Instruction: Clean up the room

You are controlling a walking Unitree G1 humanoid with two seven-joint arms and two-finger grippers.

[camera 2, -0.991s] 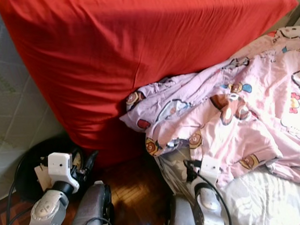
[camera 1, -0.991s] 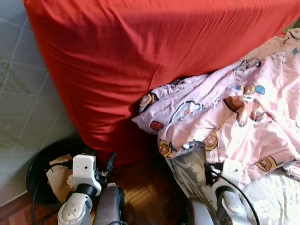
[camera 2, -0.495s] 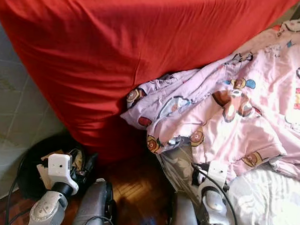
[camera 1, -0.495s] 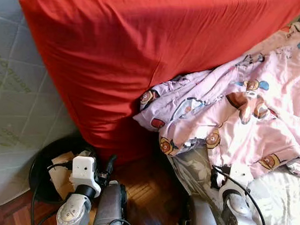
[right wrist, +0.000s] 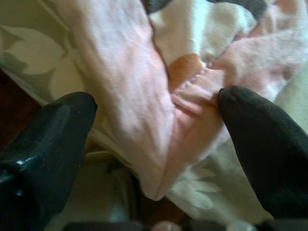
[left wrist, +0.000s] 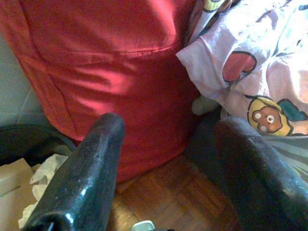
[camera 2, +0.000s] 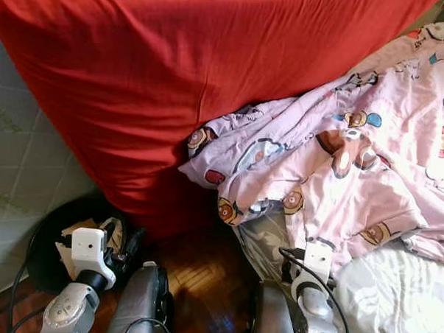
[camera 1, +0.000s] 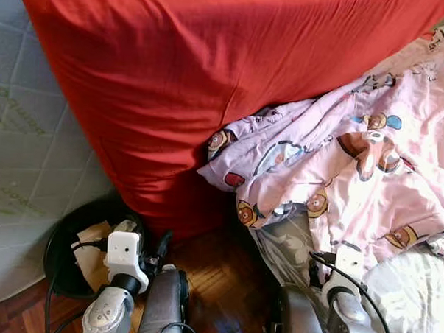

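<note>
At the foot of the bed, low in the head views, both silver arms are bent in close to the body with their wrists pointing forward. The left claw point(left wrist: 166, 159) hangs above the wooden parquet floor point(camera 1: 217, 284), its two black fingers point(left wrist: 91, 168) spread wide with nothing between them, aimed at the lower edge of the big red duvet point(camera 1: 211, 77) that drapes down to the floor. Just beside that arm sits a black waste bin point(camera 1: 60, 240) holding cardboard and crumpled paper, against the quilted side of a bare mattress point(camera 1: 23, 165). The right claw point(right wrist: 159, 144) is stretched toward the pink cartoon-print sheet point(camera 1: 354, 180), which lies rumpled over the bed and partly up against the red duvet. Its fingers point(right wrist: 264, 144) are also wide apart, one on each side of a hanging fold of the pink sheet; the cloth lies between them but is not pinched. Beneath that fold shows a grey leaf-patterned cover point(camera 1: 285, 247).
</note>
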